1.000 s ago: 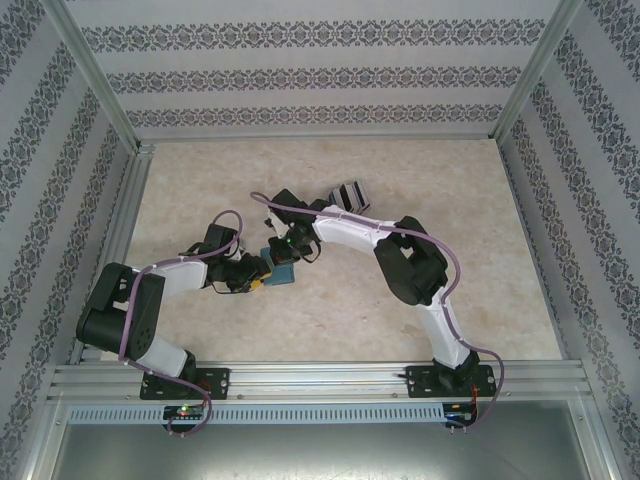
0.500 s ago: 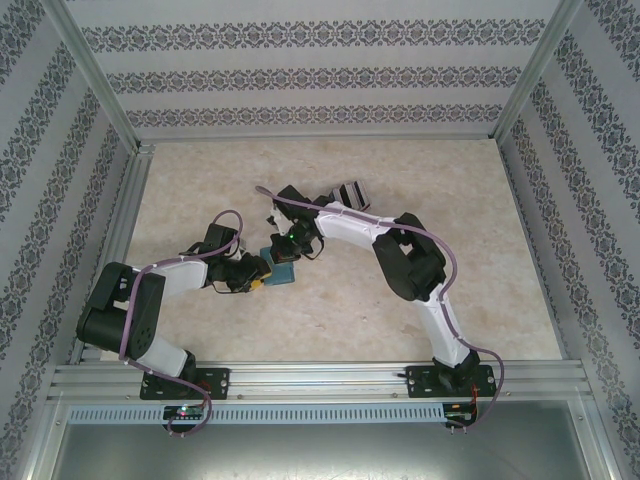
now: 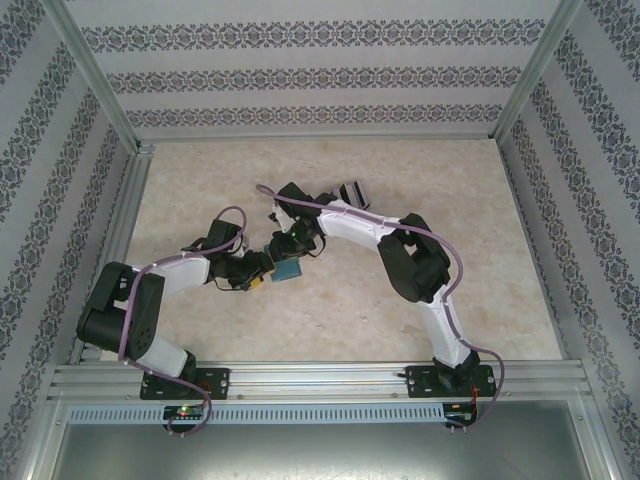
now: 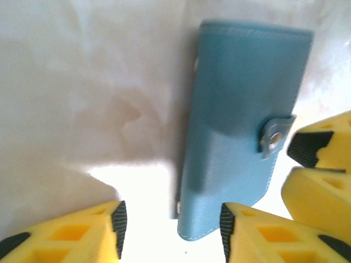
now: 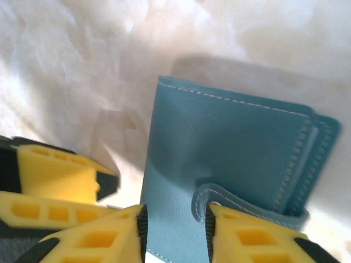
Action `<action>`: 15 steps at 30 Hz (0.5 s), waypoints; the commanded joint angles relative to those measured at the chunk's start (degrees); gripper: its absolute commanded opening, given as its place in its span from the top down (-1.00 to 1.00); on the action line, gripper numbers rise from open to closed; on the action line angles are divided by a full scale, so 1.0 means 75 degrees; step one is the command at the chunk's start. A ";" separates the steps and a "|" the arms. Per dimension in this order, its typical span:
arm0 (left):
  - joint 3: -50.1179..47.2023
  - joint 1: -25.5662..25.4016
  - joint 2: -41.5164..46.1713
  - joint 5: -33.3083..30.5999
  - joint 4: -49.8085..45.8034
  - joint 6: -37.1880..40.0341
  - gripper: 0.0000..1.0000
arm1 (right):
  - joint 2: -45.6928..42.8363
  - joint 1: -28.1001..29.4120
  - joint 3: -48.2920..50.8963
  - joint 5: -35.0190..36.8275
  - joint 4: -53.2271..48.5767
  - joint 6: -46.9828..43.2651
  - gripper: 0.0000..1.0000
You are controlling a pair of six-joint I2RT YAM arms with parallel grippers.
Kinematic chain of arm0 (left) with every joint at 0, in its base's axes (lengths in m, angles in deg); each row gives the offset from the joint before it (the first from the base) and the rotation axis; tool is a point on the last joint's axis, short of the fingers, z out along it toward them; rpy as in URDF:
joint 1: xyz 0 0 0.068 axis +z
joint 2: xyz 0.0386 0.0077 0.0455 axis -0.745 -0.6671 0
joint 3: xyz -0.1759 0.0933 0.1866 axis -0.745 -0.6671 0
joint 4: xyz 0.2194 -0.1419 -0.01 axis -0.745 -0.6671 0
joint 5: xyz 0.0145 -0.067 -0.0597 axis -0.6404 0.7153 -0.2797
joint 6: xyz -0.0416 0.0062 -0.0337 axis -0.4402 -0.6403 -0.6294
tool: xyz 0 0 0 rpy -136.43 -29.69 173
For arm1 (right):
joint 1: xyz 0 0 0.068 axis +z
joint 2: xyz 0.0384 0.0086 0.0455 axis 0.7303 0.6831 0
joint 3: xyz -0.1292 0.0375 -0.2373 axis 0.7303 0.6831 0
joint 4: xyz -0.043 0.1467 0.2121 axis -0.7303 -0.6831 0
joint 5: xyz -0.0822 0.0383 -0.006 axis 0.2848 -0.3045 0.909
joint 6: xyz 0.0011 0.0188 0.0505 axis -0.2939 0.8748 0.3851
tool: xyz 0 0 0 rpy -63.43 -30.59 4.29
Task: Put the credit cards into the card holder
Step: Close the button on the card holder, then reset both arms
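The holder (image 4: 241, 126) is lying flat and shut on the worktop (image 3: 200, 190), mid-frame in the top view, its tab (image 4: 274, 137) snapped down. A second ago it was sitting caught between the two pincers; now both are letting go. The left pincer (image 4: 170, 224) is standing with fingers apart, the holder's near end between them at the bottom of its wrist view. The right pincer (image 5: 174, 230) is parting too, showing a narrow gap, and hovering by the tab edge. The cards (image 3: 351, 192) are waiting well apart, up and right of centre. Even with cards outside a shut holder, pulling back is probably coming.
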 commanded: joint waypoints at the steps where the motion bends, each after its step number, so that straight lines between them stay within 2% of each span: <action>1: 0.0618 -0.0024 0.0737 -0.1141 -0.0968 0.0772 -0.11 | -0.0974 0.0023 -0.0194 0.0900 -0.0279 -0.0411 0.15; 5: 0.1014 0.0112 0.1516 -0.2009 -0.1731 0.1254 -0.23 | -0.1868 0.0000 0.0171 0.1376 -0.0176 -0.0687 0.04; 9: 0.1089 0.0487 0.2396 -0.2868 -0.2158 0.1618 -0.33 | -0.3207 -0.0066 0.1231 0.2549 0.0228 -0.1026 -0.04; 11: 0.0985 0.0665 0.2864 -0.3432 -0.2209 0.1731 -0.46 | -0.3945 -0.0125 0.1926 0.3239 0.0533 -0.1233 -0.09; 15: 0.0615 0.0962 0.3829 -0.4884 -0.1983 0.1904 -0.88 | -0.5368 -0.0412 0.3473 0.4647 0.1254 -0.1590 -0.23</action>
